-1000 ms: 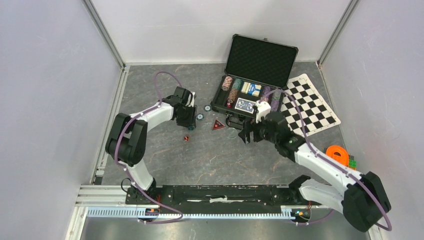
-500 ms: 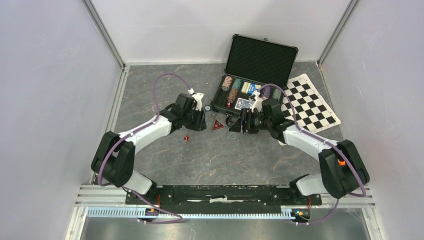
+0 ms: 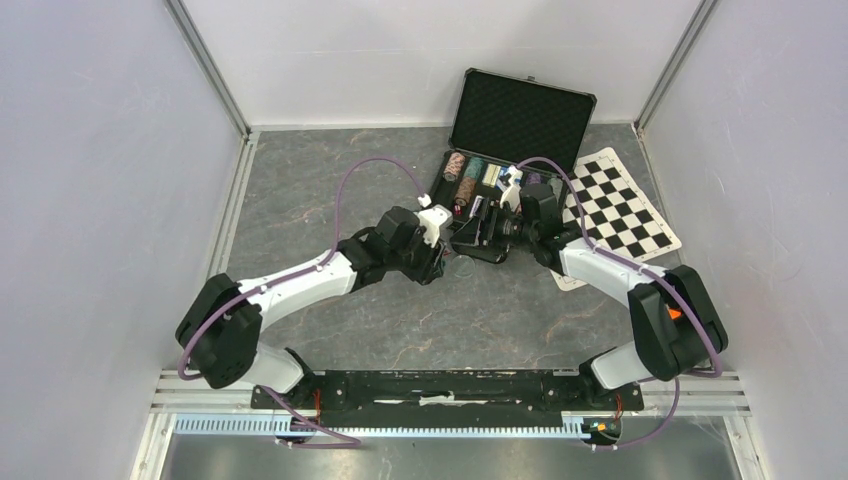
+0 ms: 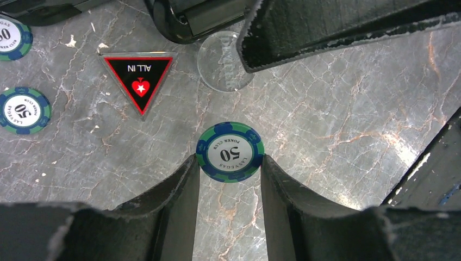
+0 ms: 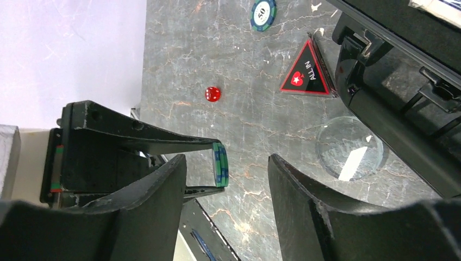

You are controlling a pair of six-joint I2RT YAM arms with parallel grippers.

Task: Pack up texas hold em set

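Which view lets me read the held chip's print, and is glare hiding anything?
Left wrist: the chip in the left tool is sharp, its 50 readable; mild sheen on the tabletop. Right wrist: chip edge-on, no print; a bright reflection on the clear disc. Top external: too small to read.

Grey marbled table (image 3: 330, 190) bears case (image 3: 520, 120), checkered mat (image 3: 625, 205), triangular marker (image 4: 139, 80), chips (image 4: 23, 110), die (image 5: 212, 94).

Table (image 3: 330, 180): grey stone-pattern surface with pale veins. A few white specks (image 4: 70, 41) show on it in the left wrist view.

Checkered mat (image 3: 630, 200): black and white, lying flat at the far right of the table, set askew to the walls.

Walls (image 3: 100, 150): plain white, enclosing three sides.

Metal rail (image 3: 200, 385): runs along the near edge.
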